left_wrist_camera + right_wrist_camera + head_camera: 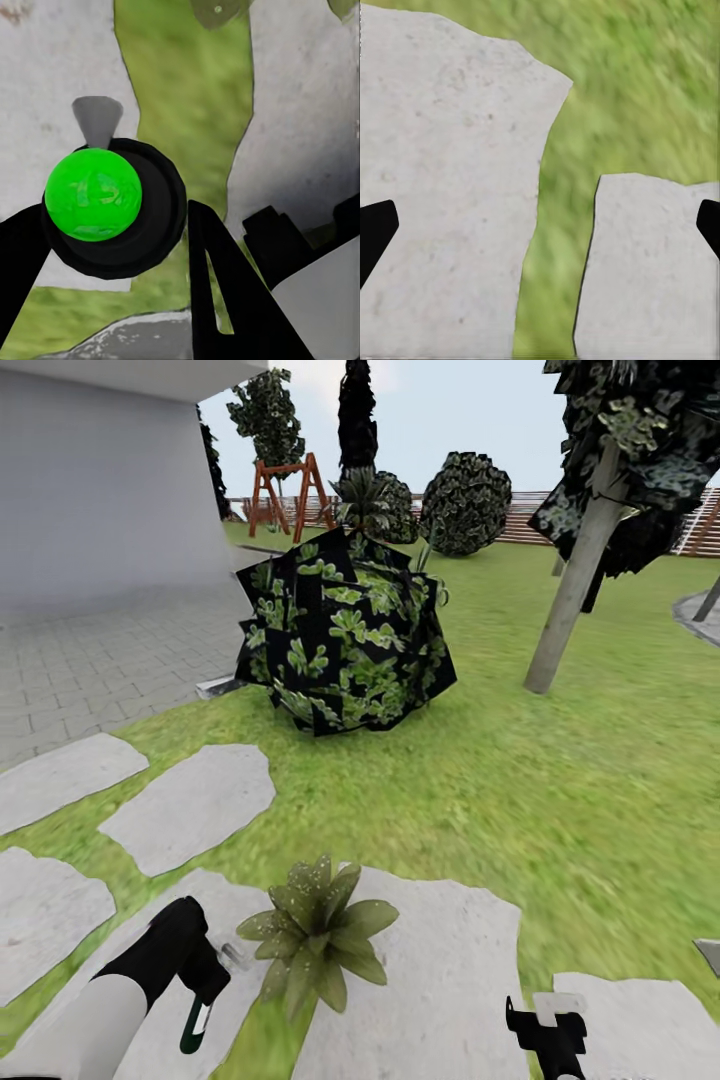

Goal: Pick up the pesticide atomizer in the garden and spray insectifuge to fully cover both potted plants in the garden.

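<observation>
A potted plant (315,935), a low rosette of pointed green leaves flecked with pale specks, sits on a stepping stone (440,980) close in front of me. My left gripper (200,1000) hangs just left of it, shut on the pesticide atomizer (193,1028). In the left wrist view the atomizer (94,195) appears end on, as a bright green disc in a black ring between the fingers (217,292), with its pale nozzle (97,120) toward the plant's leaf (217,11). My right gripper (545,1035) is open and empty above the stones, fingertips (375,229) wide apart. The second potted plant is out of view.
A big dark bush with striped leaves (345,635) stands on the lawn ahead. A leaning tree trunk (570,600) rises at the right. A grey building wall (100,480) and paved patio (90,660) lie left. Farther stepping stones (190,805), a swing frame (285,490) and a fence (520,520) follow.
</observation>
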Robot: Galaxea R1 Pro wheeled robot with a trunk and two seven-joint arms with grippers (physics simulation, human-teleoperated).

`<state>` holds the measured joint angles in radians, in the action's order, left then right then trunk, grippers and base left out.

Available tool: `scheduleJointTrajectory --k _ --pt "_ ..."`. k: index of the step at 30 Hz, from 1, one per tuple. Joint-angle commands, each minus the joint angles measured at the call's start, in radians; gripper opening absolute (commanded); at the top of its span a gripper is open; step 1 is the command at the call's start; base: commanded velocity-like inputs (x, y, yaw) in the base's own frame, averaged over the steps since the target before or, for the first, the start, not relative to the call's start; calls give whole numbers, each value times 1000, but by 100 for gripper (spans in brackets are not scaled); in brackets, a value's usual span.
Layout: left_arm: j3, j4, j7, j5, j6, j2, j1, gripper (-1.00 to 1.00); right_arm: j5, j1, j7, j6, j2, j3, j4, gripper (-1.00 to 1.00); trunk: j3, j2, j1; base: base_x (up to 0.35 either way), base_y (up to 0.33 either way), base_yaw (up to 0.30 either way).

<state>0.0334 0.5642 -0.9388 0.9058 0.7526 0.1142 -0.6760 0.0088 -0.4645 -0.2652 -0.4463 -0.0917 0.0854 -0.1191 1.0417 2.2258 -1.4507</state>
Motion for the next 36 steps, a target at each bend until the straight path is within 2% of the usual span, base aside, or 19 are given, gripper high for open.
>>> scheduleJointTrajectory --k 1,11,15,18,22,26,29,36 --pt "3 2 -8 5 5 0 0 -100 1 0 -8 0 0 8 1 100 1 0 1 -222 -203 222" --pt "6 2 -10 3 6 1 -2 -100 1 0 -8 0 0 8 0 100 1 0 1 -20 -173 268" --pt "11 7 -38 6 12 -2 -15 -100 1 0 -7 0 0 8 0 100 1 0 1 0 -4 35" --pt "17 8 -107 16 6 -4 -18 -100 2 0 -5 0 1 9 1 100 1 0 1 0 0 3" --pt "20 7 -120 39 4 -3 -13 -100 3 0 -5 0 0 9 1 100 1 0 1 0 0 0" --pt "21 6 -122 48 5 -1 -13 -100 2 0 -5 0 0 8 1 100 1 0 1 0 -29 0" --pt "20 6 -123 74 8 -3 -16 -100 1 0 -5 0 0 8 1 100 1 0 1 0 -235 0" --pt "19 6 -123 78 7 -4 -16 -100 0 0 -6 0 0 8 1 100 1 0 1 0 -270 62"
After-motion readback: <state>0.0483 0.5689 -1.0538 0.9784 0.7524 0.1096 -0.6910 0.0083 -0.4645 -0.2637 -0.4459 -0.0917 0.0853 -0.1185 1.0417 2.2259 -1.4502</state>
